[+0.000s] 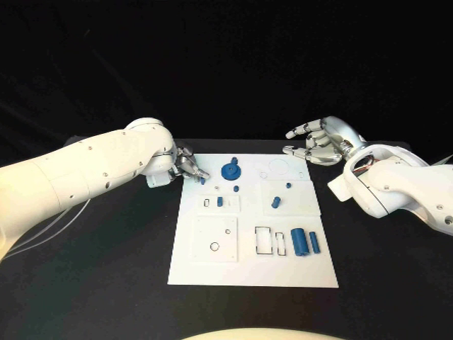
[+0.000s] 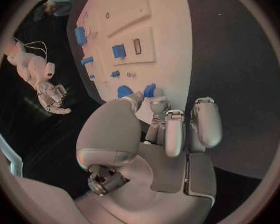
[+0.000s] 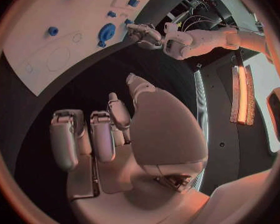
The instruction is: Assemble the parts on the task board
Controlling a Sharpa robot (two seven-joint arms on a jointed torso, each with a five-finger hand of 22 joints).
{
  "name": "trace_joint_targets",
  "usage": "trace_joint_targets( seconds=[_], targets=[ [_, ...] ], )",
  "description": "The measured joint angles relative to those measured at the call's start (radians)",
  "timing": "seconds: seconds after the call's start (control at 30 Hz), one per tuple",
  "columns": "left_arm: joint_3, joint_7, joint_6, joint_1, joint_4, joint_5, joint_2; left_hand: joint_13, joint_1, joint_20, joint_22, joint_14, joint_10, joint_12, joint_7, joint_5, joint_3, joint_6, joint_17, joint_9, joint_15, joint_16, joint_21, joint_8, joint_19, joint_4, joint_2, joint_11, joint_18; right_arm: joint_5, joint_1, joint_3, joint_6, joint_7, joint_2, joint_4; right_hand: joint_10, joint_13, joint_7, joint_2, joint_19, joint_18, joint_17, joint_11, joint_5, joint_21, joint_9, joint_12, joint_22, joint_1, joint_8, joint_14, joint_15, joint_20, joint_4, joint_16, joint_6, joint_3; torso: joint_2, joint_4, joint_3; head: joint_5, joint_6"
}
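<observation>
The white task board (image 1: 288, 269) lies in the middle of the black table. At its far left edge my left hand (image 1: 182, 168) hovers beside a small blue part (image 1: 203, 180) with its fingers partly open; the left wrist view shows that part (image 2: 150, 89) just past the fingertips (image 2: 157, 104). A blue gear-like part (image 1: 231, 170) sits right beside it on the board. My right hand (image 1: 318, 145) hovers over the board's far right corner with its fingers apart and nothing in it. Two blue cylinders (image 1: 306, 241) lie near the board's front right.
Small blue parts (image 1: 275, 201) are scattered across the board's middle, beside rectangular slots (image 1: 267, 241) and round holes (image 1: 214, 246). A white cable (image 1: 43, 234) trails over the table at the left. Black table (image 1: 104, 283) surrounds the board.
</observation>
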Motion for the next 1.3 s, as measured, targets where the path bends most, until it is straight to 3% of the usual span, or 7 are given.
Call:
trace_joint_targets(
  seconds=[0.37, 0.5, 0.73, 0.87, 0.93, 1.23, 1.3],
  targets=[
    [-0.001, 0.001, 0.002, 0.000, -0.001, 0.018, 0.000, 0.001, 0.045, 0.000, 0.002, 0.000, 0.000, 0.000, -0.004, 0.000, 0.030, 0.004, 0.000, -0.001, 0.000, 0.000, 0.000, 0.000, 0.000, -0.010, 0.015, 0.000, 0.000, 0.000, 0.000, 0.000, 0.000, 0.000, 0.000, 0.000, 0.000, 0.000, 0.000, 0.000, 0.000, 0.000, 0.000, 0.000, 0.000, 0.000, 0.000, 0.000, 0.000, 0.000, 0.000, 0.000, 0.000, 0.000, 0.000, 0.000, 0.000, 0.000, 0.000, 0.0001, 0.0000, 0.005, 0.000],
    [0.000, 0.002, 0.002, 0.002, -0.001, 0.026, -0.001, 0.000, 0.111, 0.000, 0.004, 0.000, 0.000, 0.000, -0.003, -0.002, 0.107, 0.003, 0.000, -0.005, 0.000, 0.000, 0.000, -0.002, 0.000, -0.054, 0.025, -0.007, 0.000, 0.000, 0.000, 0.000, 0.000, 0.000, 0.000, 0.000, 0.000, 0.000, 0.000, 0.000, 0.000, 0.000, 0.000, 0.000, 0.000, 0.000, 0.000, 0.000, 0.000, 0.000, 0.000, 0.000, 0.000, 0.000, 0.000, 0.000, 0.000, 0.000, 0.000, -0.0003, 0.0000, 0.005, 0.000],
    [-0.002, 0.003, 0.002, 0.000, 0.000, 0.044, -0.002, -0.009, 0.100, -0.002, 0.012, 0.000, 0.000, 0.000, 0.003, -0.007, 0.245, -0.011, 0.000, 0.013, 0.000, 0.000, 0.000, 0.030, 0.002, -0.025, -0.023, -0.007, 0.000, 0.000, 0.000, 0.000, 0.000, 0.000, 0.001, -0.001, 0.000, 0.000, 0.000, 0.000, 0.000, 0.000, 0.000, 0.000, 0.000, 0.000, -0.001, 0.000, 0.000, 0.000, 0.004, 0.000, 0.000, 0.000, 0.003, 0.000, 0.000, 0.003, 0.000, -0.0006, 0.0000, 0.005, -0.001],
    [-0.002, 0.002, 0.002, -0.001, 0.003, 0.056, -0.005, -0.009, 0.070, -0.002, 0.014, 0.000, 0.000, 0.000, 0.007, -0.007, 0.281, -0.014, 0.000, 0.030, 0.000, 0.000, 0.000, 0.040, 0.002, -0.036, -0.031, -0.007, 0.000, 0.000, -0.001, 0.000, 0.000, 0.000, 0.002, -0.002, 0.000, 0.000, 0.000, 0.000, 0.000, 0.000, 0.000, 0.000, 0.000, 0.000, -0.001, 0.000, 0.001, 0.000, 0.004, 0.000, 0.000, 0.000, 0.003, 0.000, 0.000, 0.003, 0.000, -0.0006, 0.0000, 0.004, -0.002],
    [-0.002, 0.002, 0.002, -0.001, 0.005, 0.063, -0.008, -0.009, 0.059, -0.002, 0.015, 0.000, 0.004, 0.000, 0.007, -0.009, 0.323, -0.015, 0.000, 0.041, 0.000, 0.000, 0.000, 0.040, 0.002, -0.072, -0.038, -0.003, 0.000, 0.000, -0.001, 0.000, 0.001, 0.000, 0.002, -0.002, 0.000, 0.000, 0.000, 0.000, 0.000, 0.000, 0.000, 0.000, 0.000, 0.000, -0.001, 0.000, 0.001, 0.000, 0.004, 0.000, 0.000, 0.000, 0.003, 0.000, 0.000, 0.003, 0.000, -0.0006, 0.0000, 0.004, -0.002],
    [0.002, 0.001, 0.000, -0.001, 0.032, 0.095, -0.033, -0.004, 0.032, -0.002, 0.021, 0.000, 0.010, 0.005, 0.008, -0.003, 0.330, -0.015, 0.000, 0.057, 0.000, 0.000, 0.002, 0.053, 0.002, -0.065, -0.048, -0.008, 0.000, 0.000, -0.002, 0.000, 0.001, 0.000, 0.002, -0.004, 0.000, 0.000, 0.000, 0.004, 0.000, 0.000, 0.001, 0.000, 0.000, 0.000, -0.001, 0.000, 0.001, -0.004, 0.004, 0.000, 0.000, 0.000, 0.003, 0.000, 0.000, 0.003, 0.000, 0.0000, -0.0003, 0.003, -0.002],
    [0.003, 0.001, -0.001, -0.001, 0.048, 0.107, -0.046, -0.001, 0.017, -0.003, 0.025, 0.000, 0.017, 0.010, 0.009, 0.000, 0.373, -0.016, 0.000, 0.057, 0.000, 0.005, 0.005, 0.054, 0.005, -0.102, -0.053, -0.009, 0.000, 0.000, -0.002, 0.000, 0.001, 0.000, 0.002, -0.005, 0.000, 0.000, 0.000, 0.004, 0.000, 0.000, 0.001, 0.000, 0.000, 0.000, -0.001, 0.000, 0.001, -0.004, 0.004, 0.000, 0.000, 0.000, 0.003, 0.000, 0.000, 0.003, 0.000, 0.0000, -0.0004, 0.004, -0.002]
  ],
)
